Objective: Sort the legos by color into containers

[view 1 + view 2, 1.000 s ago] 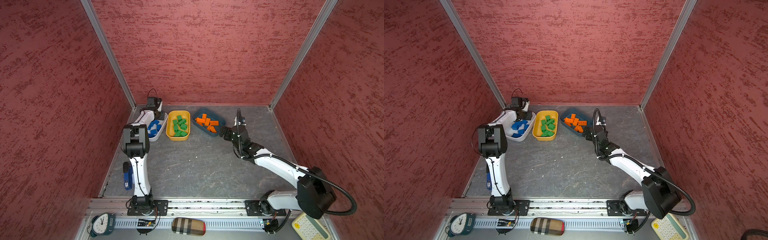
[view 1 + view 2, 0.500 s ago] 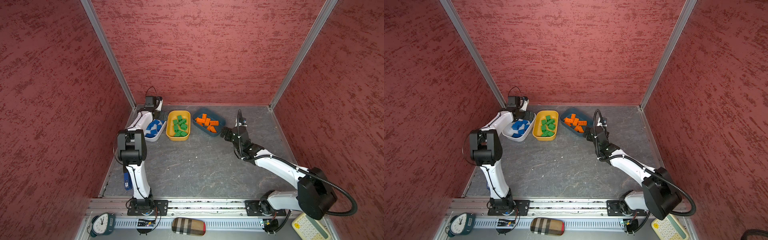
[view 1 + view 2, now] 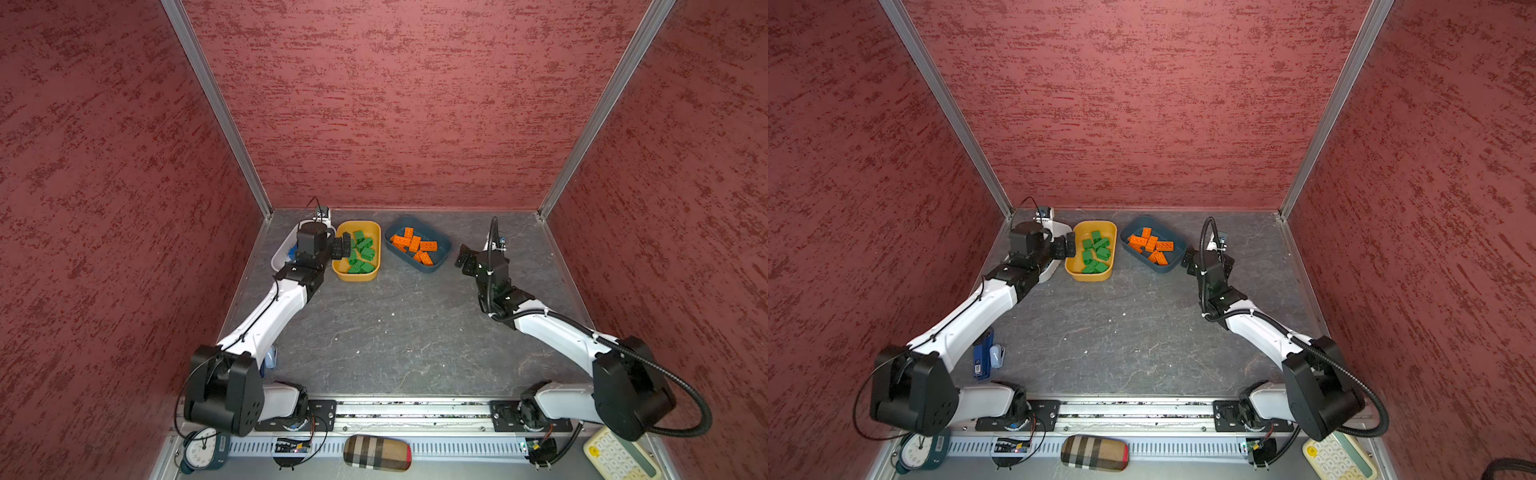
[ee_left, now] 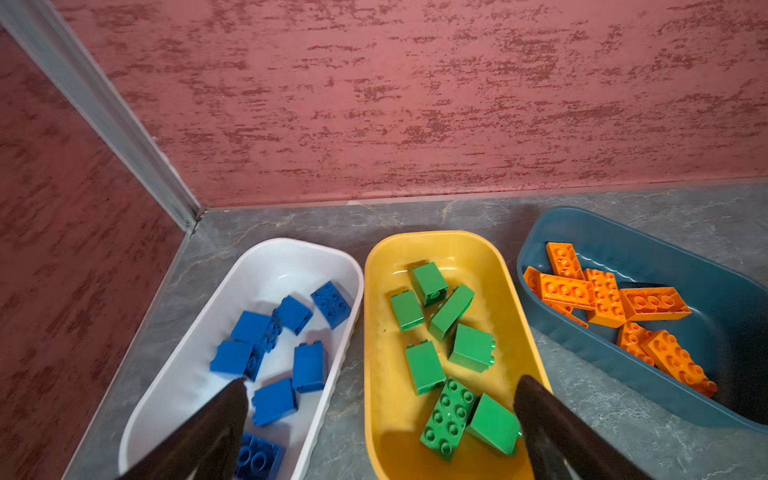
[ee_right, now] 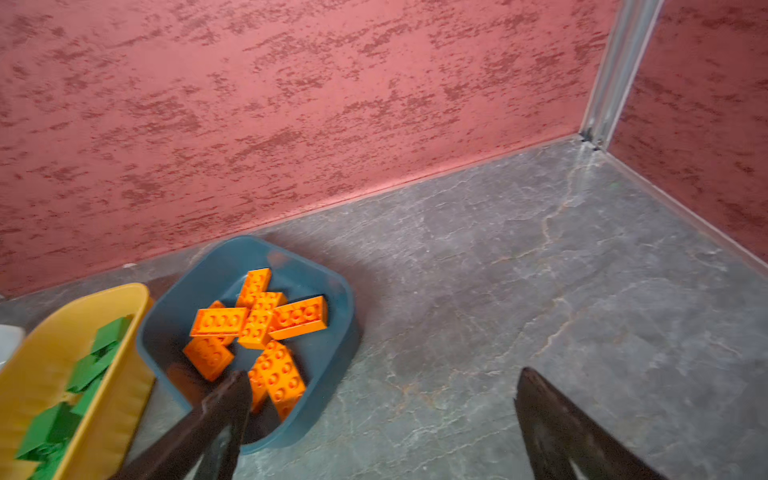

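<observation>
Pulled back from the far end of the white tub [image 4: 266,266], the left gripper [image 4: 382,382] hangs by the yellow tub [image 4: 461,253], fingers [image 4: 208,428] spread and empty like those of the right gripper [image 5: 383,374]. Beyond, studded blue legos [image 4: 309,368] lie in the white tub, green legos [image 4: 471,347] in the yellow, orange legos [image 4: 602,297] in the teal tub [image 4: 615,237].

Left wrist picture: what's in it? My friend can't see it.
Three tubs stand in a row on a grey table by a red wall: a white tub with blue bricks, a yellow tub with green bricks, a teal tub with orange bricks. The left tool is open and empty.
</observation>
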Tool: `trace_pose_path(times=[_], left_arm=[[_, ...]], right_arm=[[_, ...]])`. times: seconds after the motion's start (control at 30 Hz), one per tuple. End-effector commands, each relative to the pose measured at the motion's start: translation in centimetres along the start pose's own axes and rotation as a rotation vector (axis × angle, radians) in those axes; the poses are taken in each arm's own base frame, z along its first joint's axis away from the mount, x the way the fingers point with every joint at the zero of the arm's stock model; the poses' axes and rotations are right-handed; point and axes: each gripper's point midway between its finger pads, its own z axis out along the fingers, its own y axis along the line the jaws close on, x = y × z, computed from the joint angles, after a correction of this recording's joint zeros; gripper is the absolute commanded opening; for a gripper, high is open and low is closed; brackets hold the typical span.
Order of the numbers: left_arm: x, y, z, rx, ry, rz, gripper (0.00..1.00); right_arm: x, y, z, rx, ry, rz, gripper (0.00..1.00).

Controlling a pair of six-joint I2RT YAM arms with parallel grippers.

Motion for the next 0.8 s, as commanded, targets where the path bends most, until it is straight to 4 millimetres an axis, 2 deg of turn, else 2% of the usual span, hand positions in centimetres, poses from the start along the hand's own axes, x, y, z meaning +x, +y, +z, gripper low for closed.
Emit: trace_pose_path(times=[0.0,0.13,0.23,0.33,0.4,0.47,0.57,0.63,0.7,0.77], left_arm=[[1.5,4.6,-1.3,-0.217,-0.072,-0.083,1.0],[6.6,8.5,-1.6,-0.284,-0.029,-0.163,0.99],[9.4,9.5,-0.7,-0.201,-0.011,-0.22,0.99],[11.4,9.9,0.6,-0.195,-0.018,-0.187,0.99],[12.2,9.8,1.8,-0.192,0.008,-0.158,1.0],[11.4,9.4,2.7,-0.167,-0.036,-0.151,0.99],[11.2,7.9,3.9,-0.082,-0.044,-0.182,0.99],[11.6,6.9,4.4,-0.069,-0.06,-0.144,0.99],[11.9,6.4,4.3,-0.073,-0.068,-0.113,0.99],[11.9,6.8,3.6,-0.09,-0.124,-0.129,0.99]], right_arm=[[-1.6,-3.1,-0.3,0.082,-0.065,-0.042,0.99],[-1.5,-7.1,-0.2,0.172,-0.067,-0.076,0.99],[-1.4,-9.7,0.0,0.217,-0.082,-0.087,0.99],[-1.6,-11.9,0.4,0.245,-0.128,-0.102,0.99],[-1.6,-12.9,0.8,0.256,-0.139,-0.111,0.99],[-1.4,-13.5,1.3,0.248,-0.137,-0.121,0.99],[-0.9,-13.8,1.9,0.233,-0.125,-0.142,0.99],[-0.7,-13.5,2.2,0.201,-0.121,-0.154,0.99],[-0.2,-13.3,2.4,0.179,-0.117,-0.16,0.99],[0.4,-12.9,2.6,0.147,-0.114,-0.171,0.99]])
